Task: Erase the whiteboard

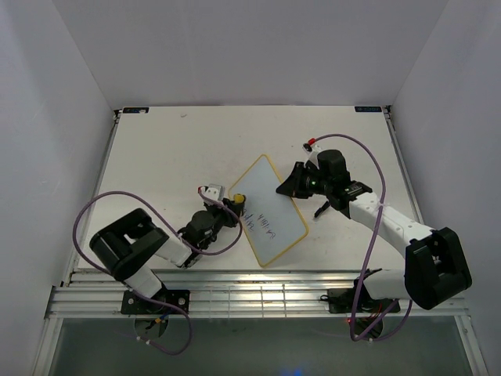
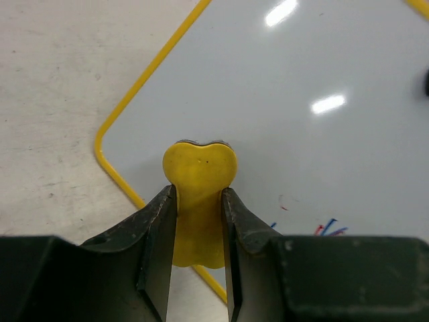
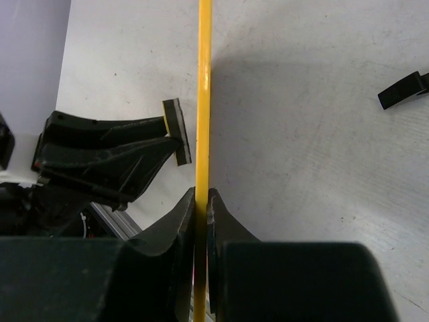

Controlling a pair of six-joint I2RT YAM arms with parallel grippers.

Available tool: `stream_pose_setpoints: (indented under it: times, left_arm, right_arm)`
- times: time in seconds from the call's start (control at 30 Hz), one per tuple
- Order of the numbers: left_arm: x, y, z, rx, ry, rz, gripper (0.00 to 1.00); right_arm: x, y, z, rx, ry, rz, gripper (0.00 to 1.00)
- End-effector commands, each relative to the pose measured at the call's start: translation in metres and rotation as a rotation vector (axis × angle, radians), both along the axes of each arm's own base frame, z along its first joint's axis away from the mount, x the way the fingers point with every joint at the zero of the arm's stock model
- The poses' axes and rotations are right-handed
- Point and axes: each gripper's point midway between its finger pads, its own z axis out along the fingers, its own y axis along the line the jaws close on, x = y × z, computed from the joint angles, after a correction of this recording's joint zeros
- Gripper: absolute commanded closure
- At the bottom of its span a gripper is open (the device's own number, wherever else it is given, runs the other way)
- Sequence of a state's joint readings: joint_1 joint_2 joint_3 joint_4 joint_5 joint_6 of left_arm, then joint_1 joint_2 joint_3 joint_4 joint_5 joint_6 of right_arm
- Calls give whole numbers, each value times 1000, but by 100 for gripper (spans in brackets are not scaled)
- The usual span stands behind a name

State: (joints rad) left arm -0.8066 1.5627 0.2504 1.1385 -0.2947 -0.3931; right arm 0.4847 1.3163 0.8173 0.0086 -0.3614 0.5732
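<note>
Item: whiteboard [image 1: 258, 192], white face in a thin yellow frame [image 3: 203, 100], rounded corners. Location: middle of the bench [image 1: 156, 157], turned cornerwise, one corner toward the far edge and the opposite corner close to the near edge. Condition: coloured handwriting [image 1: 264, 225] on the half nearer the near edge. The far half is blank, with lamp glare in the left wrist view. The board is raised on the side that faces the right edge. Item: left claw [image 2: 198, 201], narrow, its two black fingers [image 2: 157, 228] clamped on the waist of a yellow eraser [image 2: 200, 168]. The eraser's rounded head sits over the board face just inside the corner that points to the left edge of the bench. Contact between its dark pad and the board cannot be told. Item: right claw [image 3: 201, 198], nearly closed, pinching the frame on the board's side that faces the right edge, about midway along. Item: small black piece [image 3: 402, 90], loose on the bench, apart from the board on its right-edge side.
</note>
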Motion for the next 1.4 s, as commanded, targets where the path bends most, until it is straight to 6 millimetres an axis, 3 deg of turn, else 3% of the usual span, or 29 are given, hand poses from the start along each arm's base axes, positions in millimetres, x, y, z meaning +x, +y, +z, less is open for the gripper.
stream_pose_setpoints:
  times: [0.0, 0.07, 0.3, 0.6, 0.83, 1.37]
  left_arm:
    - [8, -5, 3, -4, -55, -49, 100]
    - [10, -5, -4, 8, -60, -67, 100]
    - [-3, -31, 5, -48, -103, -226, 100]
    - [-41, -67, 7, -56, -132, -337, 100]
    - [-70, -97, 11, -49, -153, -411, 100]
    - [-100, -153, -3, 52, -164, -497, 100]
  right_arm:
    - [-5, 5, 22, 61, -50, 40, 92]
    - [-9, 7, 24, 71, -47, 57, 92]
    - [-19, 7, 21, 80, -23, 92, 92]
    - [-18, 6, 28, 96, -25, 62, 92]
    - [-15, 5, 10, 70, 13, 48, 92]
    - [-23, 6, -6, 98, 52, 33, 92]
